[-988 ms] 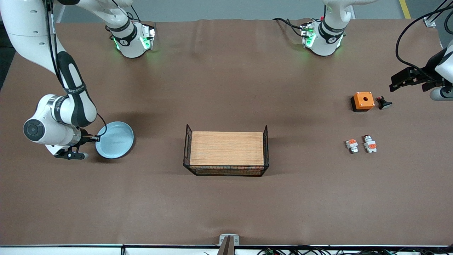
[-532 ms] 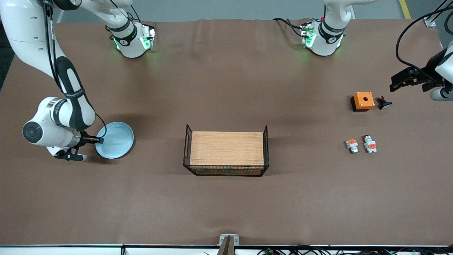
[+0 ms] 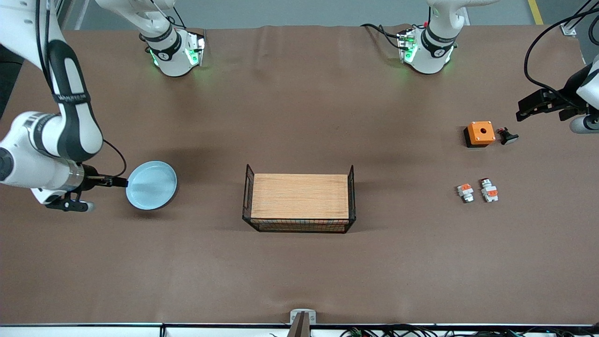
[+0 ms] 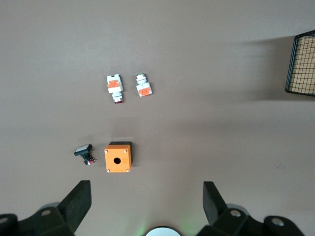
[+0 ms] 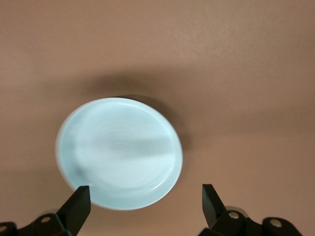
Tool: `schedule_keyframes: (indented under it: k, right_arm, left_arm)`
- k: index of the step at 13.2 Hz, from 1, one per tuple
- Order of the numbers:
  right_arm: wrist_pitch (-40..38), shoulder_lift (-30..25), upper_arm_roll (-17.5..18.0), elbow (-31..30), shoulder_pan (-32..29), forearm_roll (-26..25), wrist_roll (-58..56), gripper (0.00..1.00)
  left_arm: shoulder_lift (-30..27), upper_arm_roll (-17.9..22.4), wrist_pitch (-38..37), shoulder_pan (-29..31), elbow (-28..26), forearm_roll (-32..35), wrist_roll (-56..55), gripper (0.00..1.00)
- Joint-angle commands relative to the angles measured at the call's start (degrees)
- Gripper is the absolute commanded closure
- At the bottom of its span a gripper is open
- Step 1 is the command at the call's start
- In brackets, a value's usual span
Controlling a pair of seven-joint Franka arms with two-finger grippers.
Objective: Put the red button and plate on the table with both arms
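The pale blue plate (image 3: 152, 185) lies flat on the brown table (image 3: 299, 117) toward the right arm's end. My right gripper (image 3: 120, 181) is in the air well above its rim, open and empty. In the right wrist view the plate (image 5: 118, 152) fills the middle and my right gripper (image 5: 145, 204) has its fingers spread wide above the plate's edge. Two red buttons (image 3: 465, 192) (image 3: 489, 190) lie side by side on the table toward the left arm's end; they also show in the left wrist view (image 4: 114, 87) (image 4: 143, 85). My left gripper (image 3: 522, 112) (image 4: 146, 196) waits in the air, open and empty, over the table near the orange box.
A wood-topped black wire rack (image 3: 299, 199) (image 4: 301, 64) stands mid-table. An orange box with a hole (image 3: 479, 133) (image 4: 118, 157) and a small black button piece (image 3: 507, 136) (image 4: 83, 152) lie farther from the front camera than the red buttons.
My right arm has drawn back from the plate toward its own end of the table. The plate has stayed in place. The left arm has not moved.
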Motion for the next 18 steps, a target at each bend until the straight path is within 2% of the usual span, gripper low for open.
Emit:
schedule_keyframes:
  k: [1,4,7,9,12,15,18]
  right_arm:
    - [-5.5,-7.3,0.0,-0.4,4.0,0.4,6.6,0.0]
    - [-15.6,-12.0,0.1,4.7,6.1,0.4,8.9,0.0]
    - [-28.6,-12.4,0.0,15.5,6.2,-0.1,8.9,0.0]
    - [-33.9,-12.8,-0.1,20.3,6.1,-0.3,8.9,0.0]
    - [-34.4,-16.7,0.0,21.8,6.2,-2.0,8.4,0.0]
    - [-38.5,-16.5,-0.7,26.4,5.2,-3.0,8.2,0.0]
    - [-38.5,-16.6,0.1,27.3,4.3,-2.5,8.2,0.0]
  left_arm:
    - [-0.6,-0.1,-0.5,0.1,-0.1,0.8,-0.1,0.0]
    - [-0.6,-0.1,-0.5,0.1,-0.1,0.8,0.0,0.0]
    - [-0.5,-0.1,-0.5,0.2,-0.1,0.9,0.0,0.0]
    - [-0.3,-0.1,-0.3,0.2,-0.1,0.9,-0.1,0.0]
    - [-0.2,-0.1,-0.2,0.2,-0.1,0.9,0.0,0.0]
    - [-0.2,-0.1,-0.2,0.2,-0.1,0.9,-0.1,0.0]
    - [-0.1,-0.1,-0.1,0.2,-0.1,0.9,-0.1,0.0]
